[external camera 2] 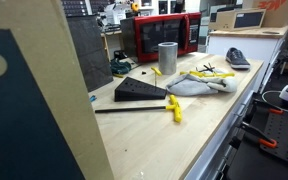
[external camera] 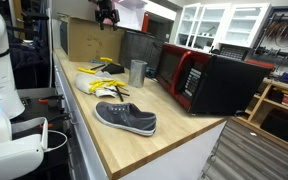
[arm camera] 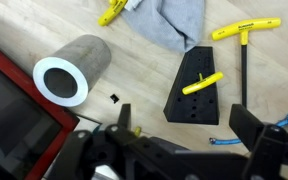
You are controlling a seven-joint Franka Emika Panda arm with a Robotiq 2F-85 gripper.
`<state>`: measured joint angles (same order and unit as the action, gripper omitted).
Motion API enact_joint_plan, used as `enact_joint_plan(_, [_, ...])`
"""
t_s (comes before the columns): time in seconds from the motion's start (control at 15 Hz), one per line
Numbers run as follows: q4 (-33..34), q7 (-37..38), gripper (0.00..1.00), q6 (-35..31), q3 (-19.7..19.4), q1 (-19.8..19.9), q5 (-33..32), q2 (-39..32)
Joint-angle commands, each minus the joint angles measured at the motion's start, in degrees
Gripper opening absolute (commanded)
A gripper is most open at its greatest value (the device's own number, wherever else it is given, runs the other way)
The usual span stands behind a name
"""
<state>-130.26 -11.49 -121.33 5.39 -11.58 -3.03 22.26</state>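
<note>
My gripper (arm camera: 184, 120) hangs open high above the wooden counter, nothing between its fingers (arm camera: 246, 125). Directly below it in the wrist view lies a black wedge-shaped tool holder (arm camera: 196, 85) with a yellow hex key (arm camera: 202, 83) standing in it. A metal cylinder (arm camera: 72, 70) stands to the left of the holder. A yellow T-handle key (arm camera: 246, 30) with a long black shaft lies to the right. In an exterior view the gripper (external camera: 106, 12) shows at the top, over the far end of the counter. The holder (external camera 2: 139, 90) and cylinder (external camera 2: 167, 57) also show in an exterior view.
A red and black microwave (external camera: 209, 80) stands along the counter's wall side. A grey cloth (external camera 2: 196, 85) with yellow keys lies mid-counter, and a grey shoe (external camera: 126, 118) lies near one end. A small blue piece (arm camera: 229, 142) rests by the holder. A cardboard box (external camera: 89, 38) stands at the back.
</note>
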Motion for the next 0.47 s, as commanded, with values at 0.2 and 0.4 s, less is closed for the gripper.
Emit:
enact_joint_plan(0.2, [0.1, -0.1, 1.0, 0.1, 0.5, 0.5, 0.2, -0.1])
enact_joint_plan(0.4, [0.1, -0.1, 1.0, 0.1, 0.6, 0.5, 0.2, -0.2])
